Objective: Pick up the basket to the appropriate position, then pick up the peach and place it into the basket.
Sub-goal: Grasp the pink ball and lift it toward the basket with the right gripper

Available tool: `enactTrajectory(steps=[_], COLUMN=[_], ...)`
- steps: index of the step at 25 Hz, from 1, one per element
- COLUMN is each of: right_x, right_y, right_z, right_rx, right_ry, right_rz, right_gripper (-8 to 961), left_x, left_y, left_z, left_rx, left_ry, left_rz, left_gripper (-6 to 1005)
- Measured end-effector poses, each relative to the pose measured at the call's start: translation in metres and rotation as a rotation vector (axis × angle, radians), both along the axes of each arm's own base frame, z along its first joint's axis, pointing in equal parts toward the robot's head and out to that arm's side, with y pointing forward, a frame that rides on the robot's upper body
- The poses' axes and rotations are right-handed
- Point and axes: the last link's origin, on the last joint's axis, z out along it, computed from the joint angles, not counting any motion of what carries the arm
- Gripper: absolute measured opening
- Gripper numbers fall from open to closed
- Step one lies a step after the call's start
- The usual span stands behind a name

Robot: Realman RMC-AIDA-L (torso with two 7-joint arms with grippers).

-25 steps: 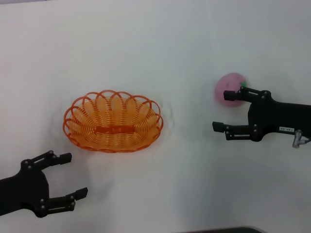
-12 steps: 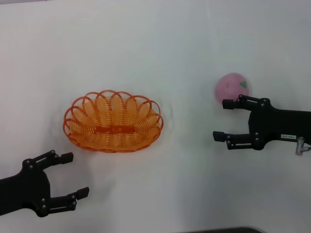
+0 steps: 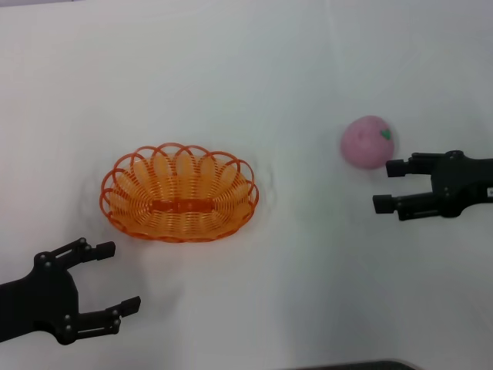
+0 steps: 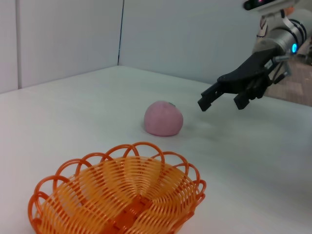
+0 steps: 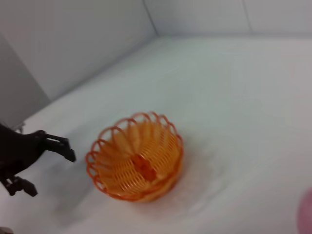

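From the head camera, the right gripper (image 3: 389,186) hangs open just beside the peach (image 3: 367,142) without touching it, while the left gripper (image 3: 115,277), also open, waits near the empty basket (image 3: 179,193). The left wrist camera shows basket and peach resting apart on the table (image 4: 73,112), likely awaiting grasps.

matte black two-finger left gripper (image 3: 115,277); matching black right gripper (image 3: 389,186)

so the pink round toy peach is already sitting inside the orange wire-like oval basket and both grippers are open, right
Not quite: the pink round toy peach lies on the white table, well apart from the empty orange wire-like oval basket, as the head view shows. The left gripper and right gripper are indeed open.
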Motion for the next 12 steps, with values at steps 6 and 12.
enactTrajectory(steps=[6,12], right_x=[-0.011,-0.023], right_y=[0.016,0.031], right_z=[0.009,0.023], right_rx=[-0.145,-0.144], right_ry=[-0.097,-0.162], right_rz=[-0.121,-0.143], right_gripper=[937,937], left_x=[0.0,0.001], left_y=[0.0,-0.001], left_z=[0.0,0.0], left_rx=[-0.003,-0.009], left_ry=[-0.001,-0.012], left_rz=[0.001,0.013], left_gripper=[893,893])
